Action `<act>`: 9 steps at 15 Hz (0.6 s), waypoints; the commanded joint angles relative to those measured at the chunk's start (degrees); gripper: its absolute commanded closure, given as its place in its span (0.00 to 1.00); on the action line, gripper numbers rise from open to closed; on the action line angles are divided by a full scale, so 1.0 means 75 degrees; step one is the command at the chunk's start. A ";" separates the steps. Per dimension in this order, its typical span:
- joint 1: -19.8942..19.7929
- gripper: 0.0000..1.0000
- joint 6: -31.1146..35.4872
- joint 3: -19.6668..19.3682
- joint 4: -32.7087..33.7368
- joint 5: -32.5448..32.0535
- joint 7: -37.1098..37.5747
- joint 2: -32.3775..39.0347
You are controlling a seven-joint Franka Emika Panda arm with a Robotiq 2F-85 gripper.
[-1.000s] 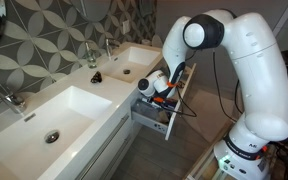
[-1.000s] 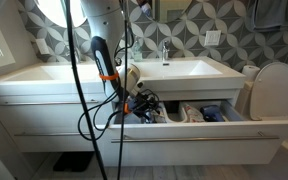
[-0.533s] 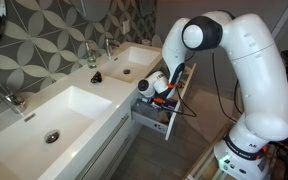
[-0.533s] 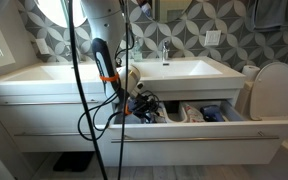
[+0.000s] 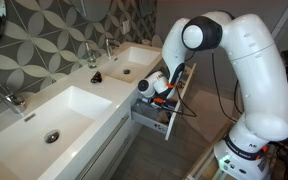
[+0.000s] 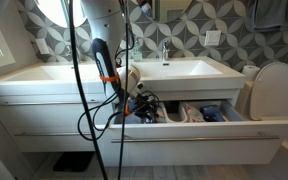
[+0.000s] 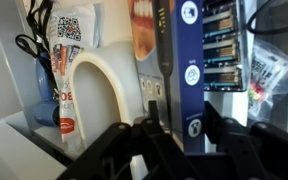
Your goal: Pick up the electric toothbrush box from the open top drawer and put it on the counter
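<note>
In the wrist view the gripper [image 7: 184, 135] fills the bottom edge. Its black fingers [image 7: 149, 140] stand on either side of the lower end of the electric toothbrush box [image 7: 189, 60], but I cannot tell whether they press on it. The box is dark blue, printed with a black brush handle, a smiling mouth and a column of round icons. Its small print is too blurred to read. To its left is a packet with a QR code [image 7: 69, 30], and to its right a labelled clear bag [image 7: 269, 70]. Only this view shows the box clearly. In both exterior views the white arm [image 5: 249, 70] bends over and reaches down, with its wrist inside the open top drawer [image 6: 194, 140]. Beyond lies the counter [image 5: 44, 115]. The toilet [image 6: 274, 90] shows in an exterior view only.
</note>
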 commanded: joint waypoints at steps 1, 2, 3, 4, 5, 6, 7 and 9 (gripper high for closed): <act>0.0036 0.52 -0.0188 -0.0010 0.0101 -0.0179 0.0075 0.0002; 0.0048 0.53 -0.0259 -0.0011 0.0074 -0.0158 0.0055 -0.0037; 0.0041 0.55 -0.0285 -0.0001 0.0055 -0.0149 0.0043 -0.0061; 0.0054 0.59 -0.0350 -0.0006 0.0042 -0.0159 0.0045 -0.0083; 0.0057 0.61 -0.0382 -0.0003 0.0033 -0.0163 0.0040 -0.0098; 0.0072 0.66 -0.0444 -0.0003 0.0016 -0.0163 0.0035 -0.0122; 0.0078 0.62 -0.0478 0.0002 0.0003 -0.0165 0.0030 -0.0137; 0.0094 0.62 -0.0572 0.0009 -0.0021 -0.0159 0.0023 -0.0168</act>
